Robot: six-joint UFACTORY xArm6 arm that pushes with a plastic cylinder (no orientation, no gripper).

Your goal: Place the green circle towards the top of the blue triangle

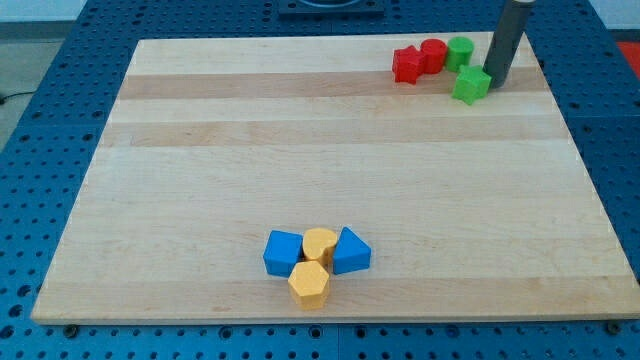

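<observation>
The green circle (460,51) stands near the view's top right, touching a red circle (433,54) on its left. The blue triangle (350,251) lies near the view's bottom centre, far from the green circle. My tip (497,84) rests on the board just right of a green star-shaped block (471,85) and to the lower right of the green circle.
A red star-shaped block (407,65) sits left of the red circle. Beside the blue triangle are a yellow heart (320,243), a yellow hexagon (309,284) and a blue cube (283,252). The wooden board (200,150) ends close behind the top blocks.
</observation>
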